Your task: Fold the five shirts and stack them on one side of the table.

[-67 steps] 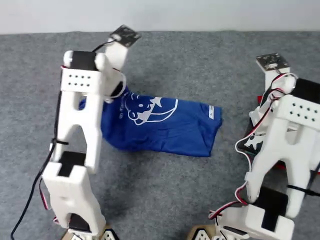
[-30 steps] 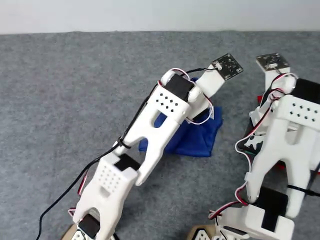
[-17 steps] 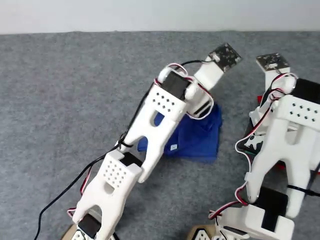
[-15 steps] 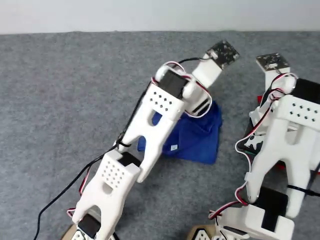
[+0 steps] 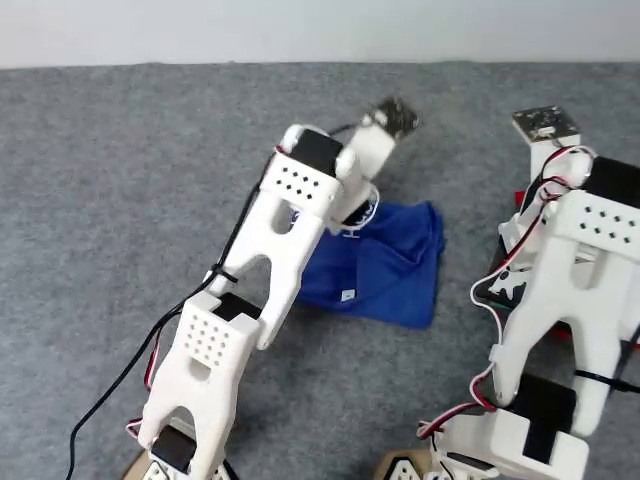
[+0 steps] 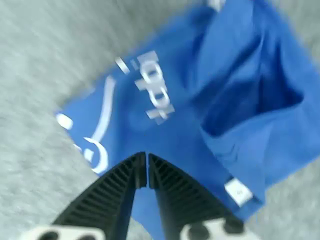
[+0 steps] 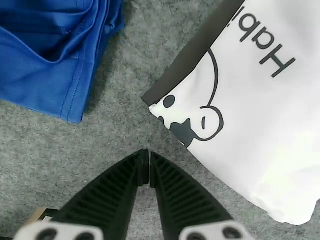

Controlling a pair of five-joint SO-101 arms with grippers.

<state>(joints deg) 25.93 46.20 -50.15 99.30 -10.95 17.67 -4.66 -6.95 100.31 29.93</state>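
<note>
My left claw (image 6: 147, 160) is pinched shut on nothing, hanging above the folded-over blue shirt (image 6: 230, 100). My right claw (image 7: 149, 156) is likewise shut and empty over the grey tabletop (image 7: 135, 55), between the blue shirt and a white shirt (image 7: 250, 110).

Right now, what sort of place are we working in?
Probably a lab or workshop test bench rather than a home: a table covered in grey felt-like matting, the left arm and right arm standing side by side on it, and a blue shirt and a white printed shirt laid out.
</note>
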